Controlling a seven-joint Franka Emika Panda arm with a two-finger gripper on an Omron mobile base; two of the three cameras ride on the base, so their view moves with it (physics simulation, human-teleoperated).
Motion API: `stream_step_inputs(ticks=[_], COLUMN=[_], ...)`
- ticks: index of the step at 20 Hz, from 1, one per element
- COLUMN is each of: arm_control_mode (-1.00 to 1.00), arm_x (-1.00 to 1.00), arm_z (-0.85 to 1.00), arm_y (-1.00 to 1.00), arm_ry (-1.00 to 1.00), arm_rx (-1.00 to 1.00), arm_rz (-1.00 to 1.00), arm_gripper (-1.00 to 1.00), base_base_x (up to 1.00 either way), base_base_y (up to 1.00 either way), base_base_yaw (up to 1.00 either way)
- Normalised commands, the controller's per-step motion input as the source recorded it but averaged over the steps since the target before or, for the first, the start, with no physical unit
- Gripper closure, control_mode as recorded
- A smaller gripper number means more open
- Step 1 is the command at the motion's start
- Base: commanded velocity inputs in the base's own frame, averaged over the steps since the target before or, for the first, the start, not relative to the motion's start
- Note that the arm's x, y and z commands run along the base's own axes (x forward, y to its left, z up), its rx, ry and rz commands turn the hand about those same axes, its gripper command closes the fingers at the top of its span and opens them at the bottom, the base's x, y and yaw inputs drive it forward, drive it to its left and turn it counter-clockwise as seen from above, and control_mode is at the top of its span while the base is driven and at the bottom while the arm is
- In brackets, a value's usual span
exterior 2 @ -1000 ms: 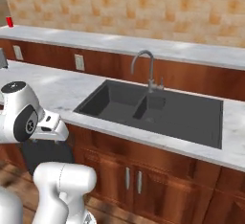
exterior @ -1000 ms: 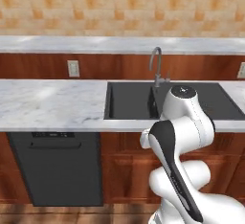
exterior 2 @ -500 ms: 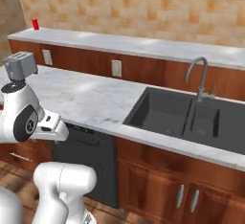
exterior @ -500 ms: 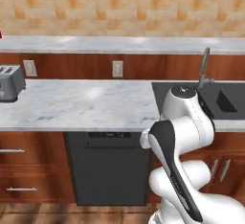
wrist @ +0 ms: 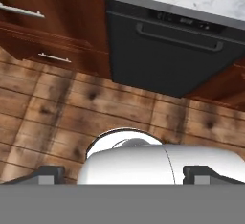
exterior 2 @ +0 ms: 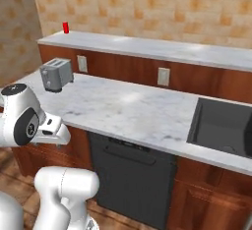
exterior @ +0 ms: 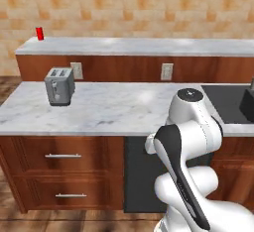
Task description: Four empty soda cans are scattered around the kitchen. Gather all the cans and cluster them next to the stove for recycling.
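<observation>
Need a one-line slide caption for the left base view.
A red soda can stands at the left end of the raised back ledge, above a toaster on the marble counter.

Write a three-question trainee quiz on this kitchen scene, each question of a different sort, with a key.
1. True or false: the soda can stands on the upper back ledge, not on the lower counter.
2. Multiple choice: what sits on the lower counter nearest the can? A) kettle B) toaster C) blender
3. Fill in: below the counter, right of the drawers, is a black ____.

Key: 1 true; 2 B; 3 dishwasher. The tool has its tips wide apart over the wooden floor, holding nothing.
</observation>
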Motion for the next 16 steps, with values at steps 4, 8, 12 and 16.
stream_step_inputs(ticks=[4,8,12,16], arm_control_mode=[1.0,1.0,1.0,1.0], arm_x=[0.0,0.0,0.0,0.0], arm_z=[0.0,0.0,0.0,0.0], arm_y=[0.0,0.0,0.0,0.0], arm_ry=[0.0,0.0,0.0,0.0], arm_rx=[0.0,0.0,0.0,0.0], arm_rz=[0.0,0.0,0.0,0.0], arm_gripper=[-1.0,-1.0,-1.0,-1.0], base_base_x=[0.03,-0.29,-0.44,0.07], base_base_y=[1.0,1.0,1.0,1.0], base_base_yaw=[0.0,-0.29,0.52,0.29])
